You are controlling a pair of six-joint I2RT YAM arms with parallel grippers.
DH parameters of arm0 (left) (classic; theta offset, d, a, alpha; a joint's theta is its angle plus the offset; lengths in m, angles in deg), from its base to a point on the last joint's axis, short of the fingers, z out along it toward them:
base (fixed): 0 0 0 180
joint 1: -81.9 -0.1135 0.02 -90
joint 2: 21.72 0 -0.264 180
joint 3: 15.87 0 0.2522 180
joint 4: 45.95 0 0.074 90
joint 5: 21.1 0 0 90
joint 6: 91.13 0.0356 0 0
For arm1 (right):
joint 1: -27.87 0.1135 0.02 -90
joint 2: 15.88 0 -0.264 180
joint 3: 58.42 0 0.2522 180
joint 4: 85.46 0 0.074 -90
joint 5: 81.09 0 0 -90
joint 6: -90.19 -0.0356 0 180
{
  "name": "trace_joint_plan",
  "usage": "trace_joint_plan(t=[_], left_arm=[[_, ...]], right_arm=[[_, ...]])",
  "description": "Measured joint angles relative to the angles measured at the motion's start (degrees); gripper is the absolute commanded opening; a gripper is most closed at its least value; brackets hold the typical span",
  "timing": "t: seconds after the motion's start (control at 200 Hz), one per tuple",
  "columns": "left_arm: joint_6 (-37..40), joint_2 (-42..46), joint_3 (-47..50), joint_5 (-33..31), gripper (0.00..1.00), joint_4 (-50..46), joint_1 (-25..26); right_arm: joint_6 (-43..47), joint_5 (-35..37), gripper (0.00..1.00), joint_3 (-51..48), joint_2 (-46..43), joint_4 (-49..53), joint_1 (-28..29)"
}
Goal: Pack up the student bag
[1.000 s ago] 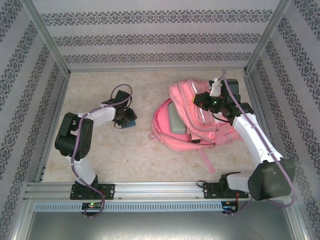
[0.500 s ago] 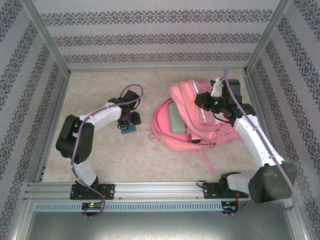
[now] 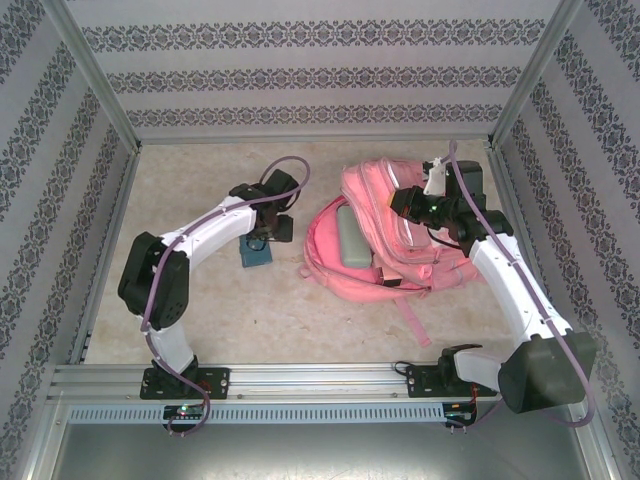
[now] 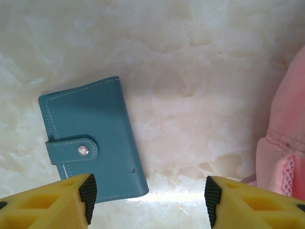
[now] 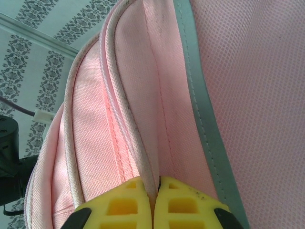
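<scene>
Student bag [image 3: 400, 240] pinned, teal wallet [image 4: 93, 138] lined up.
My right end effector [image 5: 155, 195] clenches the bag's seam, I judge to steady it; my left end effector [image 4: 147, 198] hangs released, the wallet under its left finger.

student bag [image 3: 400, 240]: pink woven cloth, matt, fine grainy weave
trim stripe [image 5: 200, 95]: grey, smoother than the pink cloth
mesh [image 4: 288, 171]: pink open netting
wallet [image 4: 93, 138]: teal, leather-like, smooth with a faint sheen, pale stitching
snap [image 4: 83, 150]: shiny metal
bench [image 4: 200, 71]: cream marble-look top, smooth, glossy where light strikes
left gripper [image 4: 150, 199]: matt yellow plastic
pads [image 4: 88, 195]: black, rubbery
right gripper [image 5: 153, 191]: yellow plastic, dark-specked
rails [image 3: 300, 378]: bare metal, dull sheen
</scene>
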Motion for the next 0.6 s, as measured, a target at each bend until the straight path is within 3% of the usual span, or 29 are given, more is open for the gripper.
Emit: trace_joint_plan(t=[0.6], left_arm=[[0.87,-12.13,-1.03,-4.61,0.54,-5.27,1.07]], right_arm=[[-0.02,-0.13,0.04,-0.98,-1.20,-0.15,0.00]])
